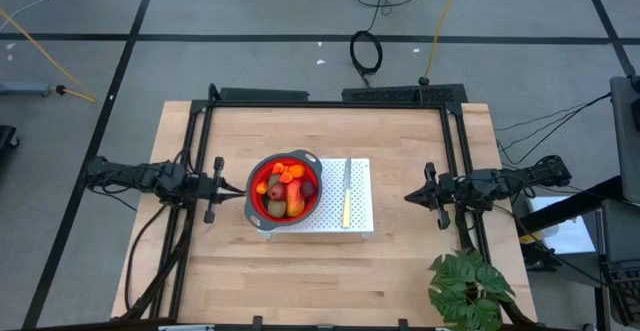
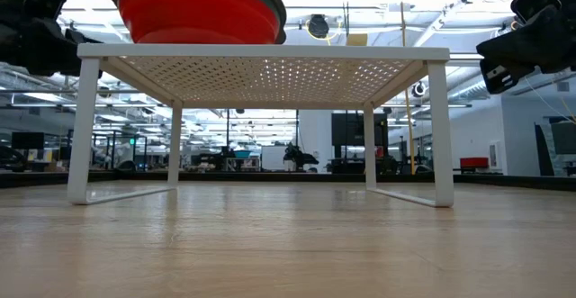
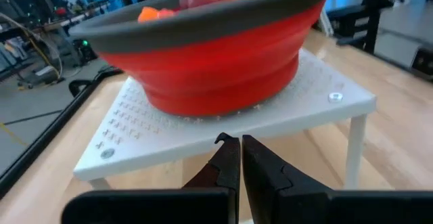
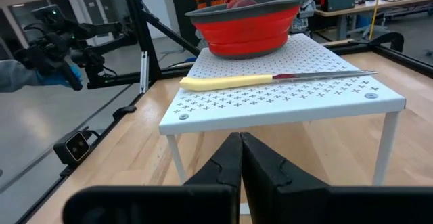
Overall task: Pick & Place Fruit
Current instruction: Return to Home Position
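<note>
The fruit (image 1: 283, 187) lies piled in a red bowl with a grey rim (image 1: 282, 191): a mango-like piece, olive ovals, a dark red ball and small orange bits. The bowl stands on the left half of a white perforated rack (image 1: 358, 211). My left gripper (image 1: 232, 186) hovers shut, level, just left of the bowl (image 3: 210, 68), its fingertips (image 3: 233, 143) short of the rack's edge. My right gripper (image 1: 410, 197) is shut too, right of the rack (image 4: 284, 95), holding nothing.
A yellow-handled knife (image 1: 346, 196) lies on the rack right of the bowl. A green leafy plant (image 1: 470, 289) stands at the table's near right corner. Bare wooden tabletop (image 1: 300, 281) spreads in front of and behind the rack.
</note>
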`<state>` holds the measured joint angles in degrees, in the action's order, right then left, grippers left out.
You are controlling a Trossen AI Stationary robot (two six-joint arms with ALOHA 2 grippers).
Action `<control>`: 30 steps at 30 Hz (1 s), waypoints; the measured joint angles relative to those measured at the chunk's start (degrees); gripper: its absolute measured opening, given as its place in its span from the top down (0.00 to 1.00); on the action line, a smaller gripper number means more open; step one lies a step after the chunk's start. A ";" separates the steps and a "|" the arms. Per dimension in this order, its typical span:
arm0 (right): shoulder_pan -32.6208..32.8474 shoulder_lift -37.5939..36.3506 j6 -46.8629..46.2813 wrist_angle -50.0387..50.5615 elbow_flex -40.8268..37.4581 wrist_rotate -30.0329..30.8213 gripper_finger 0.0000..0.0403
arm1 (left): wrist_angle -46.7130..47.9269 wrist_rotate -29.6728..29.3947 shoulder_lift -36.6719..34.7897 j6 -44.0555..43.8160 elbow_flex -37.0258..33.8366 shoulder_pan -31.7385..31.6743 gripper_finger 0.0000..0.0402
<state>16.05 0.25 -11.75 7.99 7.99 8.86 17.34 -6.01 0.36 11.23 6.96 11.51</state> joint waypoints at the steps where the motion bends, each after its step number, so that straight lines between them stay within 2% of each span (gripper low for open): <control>1: 0.00 0.00 0.00 0.00 0.00 0.00 1.00 | -1.17 0.38 0.00 -0.13 -0.27 -0.02 0.95; 5: 0.00 0.01 0.00 -0.02 -0.01 0.02 1.00 | -7.07 0.96 0.09 1.10 -2.36 -0.02 0.95; 30: 0.02 0.04 0.46 -0.02 -0.07 0.00 1.00 | -7.36 1.00 0.42 -1.30 -2.45 -0.02 0.95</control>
<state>16.07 0.30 -11.29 7.97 7.92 8.86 9.98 -5.02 0.78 9.92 4.51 11.49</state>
